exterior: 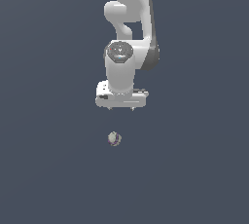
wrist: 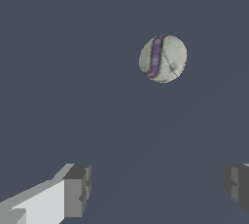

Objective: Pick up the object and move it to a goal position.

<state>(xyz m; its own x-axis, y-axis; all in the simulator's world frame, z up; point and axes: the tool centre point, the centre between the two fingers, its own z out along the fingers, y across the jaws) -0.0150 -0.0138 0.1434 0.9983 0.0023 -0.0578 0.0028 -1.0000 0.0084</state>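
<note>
The object is a tiny off-white ball (exterior: 114, 139) with a purple stripe, lying on the dark grey floor. In the wrist view the ball (wrist: 163, 58) shows clearly with its purple band. My white gripper (exterior: 120, 106) hangs above and slightly behind the ball, well apart from it. In the wrist view the gripper (wrist: 155, 189) is open and empty, its two grey fingertips (wrist: 78, 189) spread wide, and the ball lies outside the gap between them.
The white arm (exterior: 129, 28) rises toward the top of the exterior view. A plain dark grey surface (exterior: 48, 169) fills all else.
</note>
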